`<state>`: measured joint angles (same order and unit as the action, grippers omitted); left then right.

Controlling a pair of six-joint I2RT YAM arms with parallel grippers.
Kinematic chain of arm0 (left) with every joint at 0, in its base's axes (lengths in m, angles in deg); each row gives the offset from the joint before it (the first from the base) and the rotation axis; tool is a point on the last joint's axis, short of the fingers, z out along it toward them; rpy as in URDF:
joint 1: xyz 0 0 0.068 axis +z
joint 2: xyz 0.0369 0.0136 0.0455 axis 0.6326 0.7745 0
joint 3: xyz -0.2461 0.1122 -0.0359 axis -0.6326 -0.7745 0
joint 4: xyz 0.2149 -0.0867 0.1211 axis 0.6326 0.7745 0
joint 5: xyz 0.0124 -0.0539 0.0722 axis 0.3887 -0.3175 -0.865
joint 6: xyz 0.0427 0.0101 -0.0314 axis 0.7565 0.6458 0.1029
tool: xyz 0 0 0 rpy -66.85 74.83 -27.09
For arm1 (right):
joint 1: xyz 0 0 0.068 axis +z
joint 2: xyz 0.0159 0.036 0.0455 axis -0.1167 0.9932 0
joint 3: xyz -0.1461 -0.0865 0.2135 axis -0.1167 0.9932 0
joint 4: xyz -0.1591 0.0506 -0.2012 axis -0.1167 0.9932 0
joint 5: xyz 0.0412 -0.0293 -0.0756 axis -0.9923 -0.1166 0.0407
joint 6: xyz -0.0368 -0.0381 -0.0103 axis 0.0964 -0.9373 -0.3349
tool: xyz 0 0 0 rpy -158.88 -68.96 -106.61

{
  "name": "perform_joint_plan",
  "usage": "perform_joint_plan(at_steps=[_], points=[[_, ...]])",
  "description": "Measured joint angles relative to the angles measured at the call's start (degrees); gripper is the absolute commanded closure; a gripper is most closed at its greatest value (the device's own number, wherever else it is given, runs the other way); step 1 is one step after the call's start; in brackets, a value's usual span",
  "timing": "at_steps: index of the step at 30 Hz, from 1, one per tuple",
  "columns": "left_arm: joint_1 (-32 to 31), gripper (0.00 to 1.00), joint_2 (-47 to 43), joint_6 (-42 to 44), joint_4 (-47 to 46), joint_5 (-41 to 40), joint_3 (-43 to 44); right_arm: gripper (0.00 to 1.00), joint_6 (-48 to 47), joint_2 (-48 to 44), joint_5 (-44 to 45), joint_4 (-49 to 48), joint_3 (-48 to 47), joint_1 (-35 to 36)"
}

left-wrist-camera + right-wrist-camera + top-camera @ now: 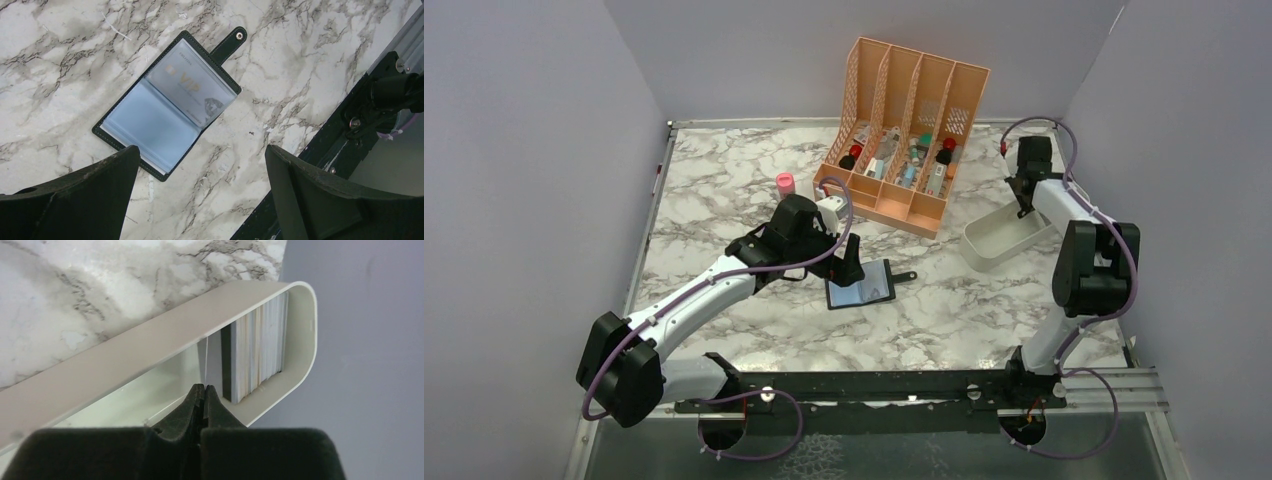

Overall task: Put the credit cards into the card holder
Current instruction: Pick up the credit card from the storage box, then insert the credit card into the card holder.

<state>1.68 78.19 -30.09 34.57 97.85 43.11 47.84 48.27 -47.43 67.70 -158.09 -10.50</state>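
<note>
The card holder point(861, 285) lies open on the marble, bluish-grey inner faces up; in the left wrist view point(170, 100) a pale card marked VIP point(192, 90) sits in its right-hand sleeve. My left gripper point(852, 262) is open and empty just above it point(201, 155). My right gripper point(1024, 205) is inside the white tray point(999, 245). It is shut point(204, 387) on a thin credit card point(206, 360) seen edge-on, beside the upright stack of cards point(260, 350) at the tray's end.
An orange slotted file organiser point(904, 150) with small items stands at the back centre. A pink cup point(785, 184) stands to its left. The black base rail point(874, 390) runs along the near edge. Grey walls close in both sides.
</note>
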Motion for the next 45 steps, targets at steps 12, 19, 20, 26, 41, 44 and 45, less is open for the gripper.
perform_joint_plan(at_steps=[12,19,20,26,41,44,45], points=[[0.02,0.03,-0.5,-0.04,0.0,-0.02,0.0,0.99,8.41,-5.18,1.62,9.99,-3.98,6.27],[1.33,0.04,-0.52,-0.83,0.13,-2.21,0.0,0.99,18.53,-8.44,2.45,12.28,-12.41,15.85],[1.57,0.05,-0.52,-0.94,0.17,-2.67,0.0,0.99,20.15,-9.42,1.79,12.7,-12.76,17.16],[1.99,0.08,-0.79,-1.79,0.76,-6.27,0.0,0.99,30.12,-13.92,-4.17,14.93,-14.51,20.61],[1.99,0.35,0.98,-10.21,-1.2,-12.22,-3.04,0.99,50.97,-26.75,-31.54,3.93,11.02,29.97],[1.99,0.46,3.39,-13.03,-2.99,-12.15,-5.33,0.99,55.45,-27.15,-35.91,-0.35,16.65,31.58],[1.99,0.5,4.11,-13.94,-3.85,-12.11,-6.01,0.99,56.78,-27.12,-37.05,-1.84,18.1,32.13]])
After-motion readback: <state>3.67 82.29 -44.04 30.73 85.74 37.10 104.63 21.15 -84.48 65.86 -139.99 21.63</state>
